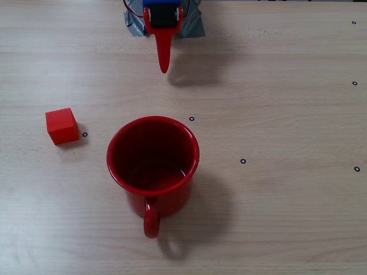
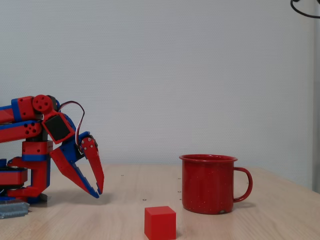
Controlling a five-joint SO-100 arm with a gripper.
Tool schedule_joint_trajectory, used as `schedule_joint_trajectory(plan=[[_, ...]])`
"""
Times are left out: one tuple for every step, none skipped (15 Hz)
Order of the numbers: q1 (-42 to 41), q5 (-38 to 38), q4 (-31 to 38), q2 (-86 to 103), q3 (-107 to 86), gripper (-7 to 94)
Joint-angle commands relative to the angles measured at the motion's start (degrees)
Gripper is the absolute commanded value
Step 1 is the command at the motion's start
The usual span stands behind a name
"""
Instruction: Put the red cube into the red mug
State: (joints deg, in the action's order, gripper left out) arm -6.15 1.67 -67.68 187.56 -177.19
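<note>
From above, in a fixed view: red mug (image 1: 153,166) upright at the middle of the wooden table (image 1: 287,114), mouth open to the camera, interior dark red and holding nothing. Loop handle (image 1: 151,220) pointing straight toward the bottom edge of the picture, away from the arm. Red cube (image 1: 61,126) flat on the table to the left of the mug, well apart from it, turned slightly so its edges run a little off the plank lines; no long axis to speak of. Gripper (image 1: 164,64) at the top centre, seen as one red tapered finger pointing down the picture toward the mug, tip well short of the rim. Grey tape (image 1: 192,24) under the arm's base. Small black dot marks scattered over the table.

From the side, in a fixed view: arm folded low at the left, red and blue, gripper (image 2: 98,191) angled down and to the right, tips just above the table. Fingers nearly closed on nothing, only a narrow gap between the tips. Cube (image 2: 160,222) nearest the camera, resting on the table between gripper and mug, touching neither. Mug (image 2: 208,183) upright at the right, handle (image 2: 244,184) sticking out to the right. Plain pale wall (image 2: 200,75) behind.
</note>
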Motion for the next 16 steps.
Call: schedule_joint_trajectory(plan=[[-0.7,1.5,2.5,3.4,-0.6,0],[-0.7,1.5,2.5,3.4,-0.6,0],[-0.7,1.5,2.5,3.4,-0.6,0],[-0.7,1.5,2.5,3.4,-0.6,0],[-0.7,1.5,2.5,3.4,-0.6,0],[-0.7,1.6,2.5,3.4,-0.6,0],[-0.7,1.6,2.5,3.4,-0.6,0],[-0.7,1.6,2.5,3.4,-0.6,0],[-0.7,1.6,2.5,3.4,-0.6,0],[-0.7,1.7,2.5,3.4,-0.6,0],[-0.7,1.7,2.5,3.4,-0.6,0],[-0.7,1.4,2.5,3.4,-0.5,0],[-0.4,0.6,2.8,3.4,-0.5,0],[0.1,-0.4,3.3,3.3,-0.6,0],[0.7,-1.0,3.3,1.8,0.4,0],[1.2,-1.2,3.2,0.0,1.8,0]])
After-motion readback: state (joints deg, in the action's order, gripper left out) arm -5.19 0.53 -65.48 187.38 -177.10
